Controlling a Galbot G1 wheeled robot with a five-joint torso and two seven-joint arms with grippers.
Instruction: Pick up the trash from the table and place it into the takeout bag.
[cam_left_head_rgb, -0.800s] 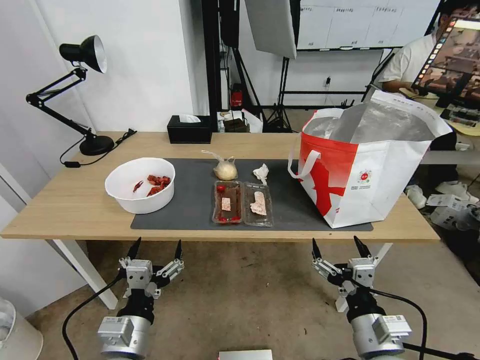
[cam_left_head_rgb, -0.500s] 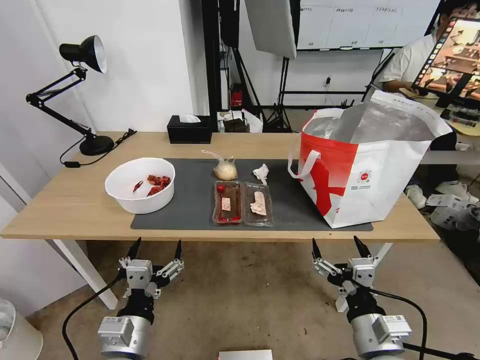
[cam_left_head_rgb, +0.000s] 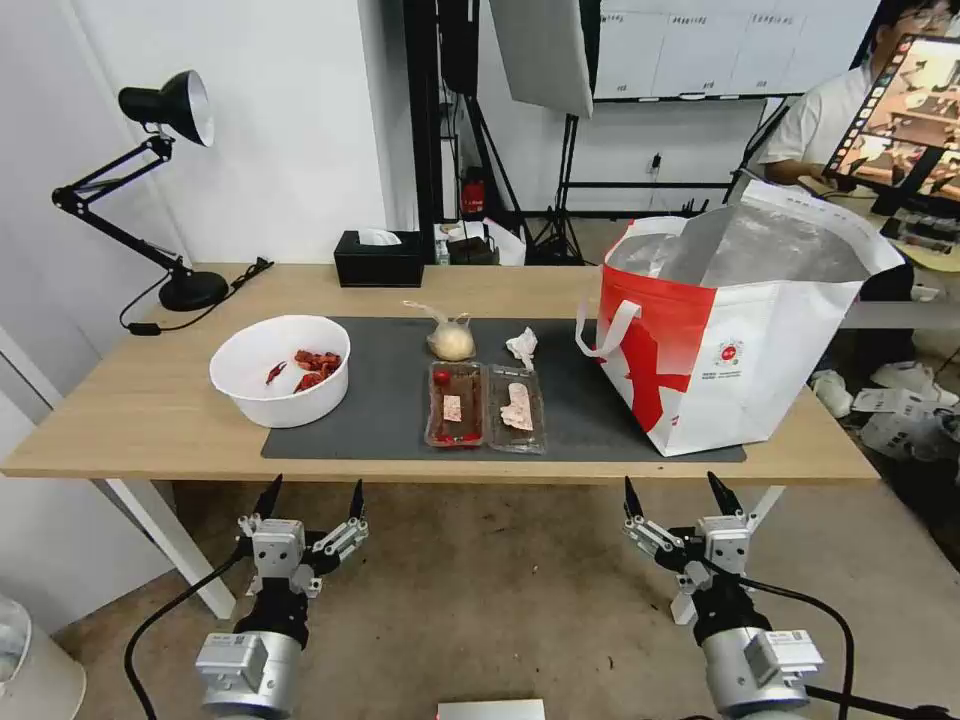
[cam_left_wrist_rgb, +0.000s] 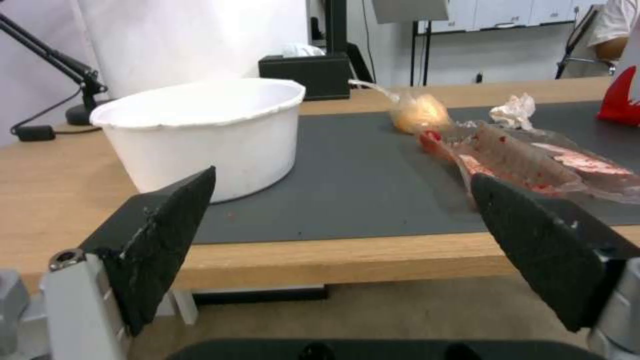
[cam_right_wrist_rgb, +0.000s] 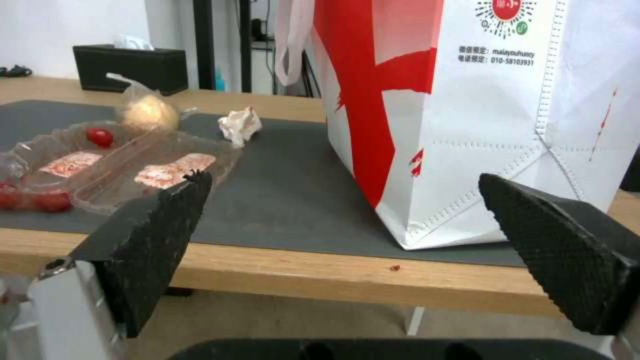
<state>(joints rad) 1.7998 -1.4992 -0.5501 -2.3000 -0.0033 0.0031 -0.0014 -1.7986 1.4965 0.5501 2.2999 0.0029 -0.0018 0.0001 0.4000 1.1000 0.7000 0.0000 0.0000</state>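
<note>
- a light-wood table (cam_left_head_rgb: 150, 410) carries a dark grey mat (cam_left_head_rgb: 390, 415); every place below is given relative to that mat.
- on the mat's left end sits a white bowl (cam_left_head_rgb: 280, 370) holding red shell scraps; it looks stiff and light, and its rim seems the best place to pinch it (tilting it could spill the scraps).
- at the mat's middle lies a clear two-part food tray (cam_left_head_rgb: 485, 405) with leftovers; thin plastic, likely flimsy and slippery, so an outer edge is the safer hold.
- just behind the tray, still on the mat, are a small knotted clear bag (cam_left_head_rgb: 450, 338) with a yellowish lump, soft, best taken by its knot, and a crumpled white tissue (cam_left_head_rgb: 522, 346), very light and easily squashed.
- the takeout bag (cam_left_head_rgb: 735, 330), white with a red patch and foil lining, stands upright and open on the mat's right end.
- the left gripper (cam_left_head_rgb: 310, 498) hangs below the mat's near-left corner, in front of the table edge, fingers spread wide and empty.
- the right gripper (cam_left_head_rgb: 678, 493) hangs below the mat's near-right part, also spread wide and empty.
- judged from this, no trash is in the bag yet.
</note>
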